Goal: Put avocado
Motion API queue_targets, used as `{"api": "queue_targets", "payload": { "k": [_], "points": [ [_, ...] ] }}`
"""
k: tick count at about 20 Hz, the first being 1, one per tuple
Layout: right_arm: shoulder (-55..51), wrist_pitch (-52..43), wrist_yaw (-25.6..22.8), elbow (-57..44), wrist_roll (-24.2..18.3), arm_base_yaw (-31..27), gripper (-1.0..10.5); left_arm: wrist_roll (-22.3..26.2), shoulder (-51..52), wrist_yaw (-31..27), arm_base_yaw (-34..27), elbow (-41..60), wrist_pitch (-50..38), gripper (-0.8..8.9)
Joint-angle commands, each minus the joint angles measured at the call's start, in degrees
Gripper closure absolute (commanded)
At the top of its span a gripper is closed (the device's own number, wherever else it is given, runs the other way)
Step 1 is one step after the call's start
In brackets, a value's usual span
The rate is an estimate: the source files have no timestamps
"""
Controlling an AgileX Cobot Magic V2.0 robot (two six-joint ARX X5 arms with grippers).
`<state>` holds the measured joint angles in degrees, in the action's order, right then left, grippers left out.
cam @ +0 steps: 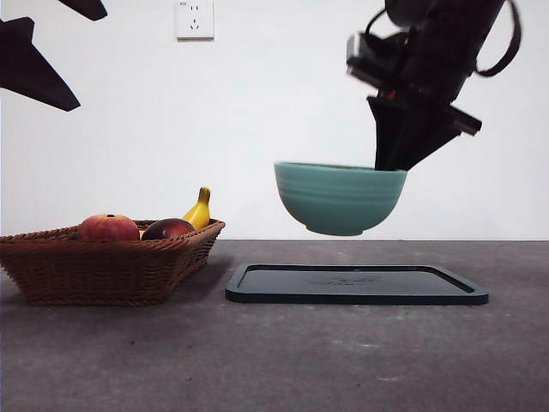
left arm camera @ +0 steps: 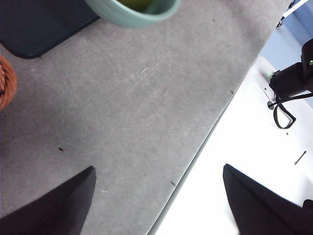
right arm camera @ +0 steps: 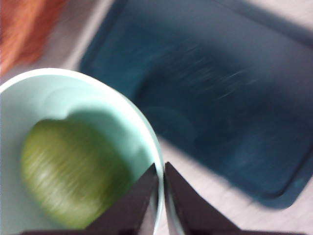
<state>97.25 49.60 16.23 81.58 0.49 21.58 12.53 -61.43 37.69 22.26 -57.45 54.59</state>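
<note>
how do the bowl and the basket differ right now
The bowl hangs in the air above the tray, gripped at its rim by the right claw; the basket sits on the table. The bowl is smooth teal, the basket woven brown. Both hold fruit.

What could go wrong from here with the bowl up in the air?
1. The right gripper pinches the teal bowl by one side of its rim only, and the bowl hangs tilted above the dark tray; it might slip or rotate out of the grip.
2. The avocado lies loose inside the bowl; further tilt or a jerk could roll it out.
3. The right wrist view is motion-blurred, suggesting fast movement, so a hard set-down on the tray seems possible.
</note>
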Motion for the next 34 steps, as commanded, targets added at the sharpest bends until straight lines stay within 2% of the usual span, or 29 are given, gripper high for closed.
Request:
{"api": "queue_targets", "payload": {
  "k": [1, 6, 10, 17, 19, 20, 22, 26, 30, 34],
  "points": [
    [6.3, 0.7, -0.1, 6.6, 0.3, -0.9, 9.4, -0.2, -0.3, 0.3, 0.3, -0.9, -0.4, 4.07],
    [19.1, 1.4, 0.0, 18.1, 0.2, -4.4, 9.4, -0.2, -0.3, 0.3, 0.3, -0.9, -0.6, 4.07],
    [23.0, 0.6, 0.2, 18.7, 0.2, -6.6, 9.4, -0.2, -0.3, 0.3, 0.3, -0.9, -1.2, 4.07],
    [23.9, 1.5, 0.2, 18.6, -0.2, -6.7, 9.3, -0.2, -0.3, 0.3, 0.3, -0.9, -1.9, 4.07],
    [23.9, 1.4, 0.2, 18.6, -0.1, -6.7, 7.5, -0.2, -0.3, 0.3, 0.3, -0.9, -1.9, 4.07],
    [23.9, 1.5, 0.2, 18.6, 0.0, -6.7, 7.0, -0.2, -0.3, 0.3, 0.3, -0.9, -1.9, 4.07],
    [23.6, 1.5, 0.2, 18.7, 0.2, -6.7, 7.0, -0.2, -0.3, 0.3, 0.3, -0.9, -1.9, 4.07],
    [17.3, 3.8, -0.2, 19.0, 0.1, -7.6, 7.0, -0.2, -0.3, 0.3, 0.3, -0.9, -1.9, 4.07],
    [4.8, 8.9, 0.2, 19.0, -1.3, -8.3, 7.0, -0.2, -0.3, 0.3, 0.3, -0.9, -2.4, 4.07],
    [-7.6, 11.1, 0.5, 15.6, -1.3, -6.3, 7.0, -0.2, -0.3, 0.3, 0.3, -0.9, -2.6, 4.07]
  ]
}}
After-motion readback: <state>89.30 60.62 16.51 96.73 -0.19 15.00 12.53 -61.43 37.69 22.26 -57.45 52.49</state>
